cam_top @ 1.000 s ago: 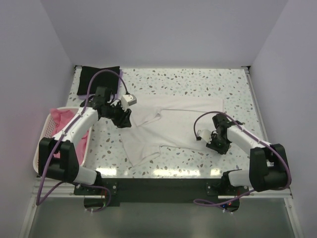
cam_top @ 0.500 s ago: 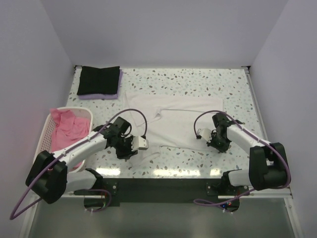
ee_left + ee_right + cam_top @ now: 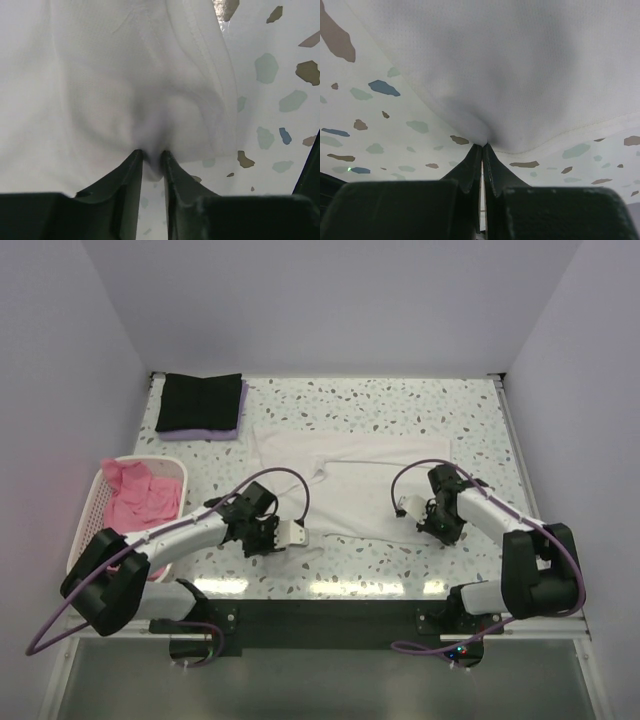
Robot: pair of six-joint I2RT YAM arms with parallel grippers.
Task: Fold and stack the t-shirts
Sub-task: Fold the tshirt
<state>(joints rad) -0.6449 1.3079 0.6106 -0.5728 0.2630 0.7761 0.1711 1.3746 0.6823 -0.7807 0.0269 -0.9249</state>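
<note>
White t-shirt [image 3: 360,475] spread overhead, left claw [image 3: 151,152], right claw [image 3: 484,146] pinching hem close-up

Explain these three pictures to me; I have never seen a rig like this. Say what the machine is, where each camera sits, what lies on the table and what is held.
The machine is two small robot arms bolted at the near edge of a speckled table. The wide picture looks down from above and behind them: the left arm on the left, the right arm on the right. The other two pictures come from a camera on each wrist, looking along its own two dark fingers. A white t-shirt lies spread in the middle. The left gripper and the right gripper each pinch its near edge. At the far left a folded black t-shirt lies on a lavender t-shirt. A pale pink basket holds pink shirts.
</note>
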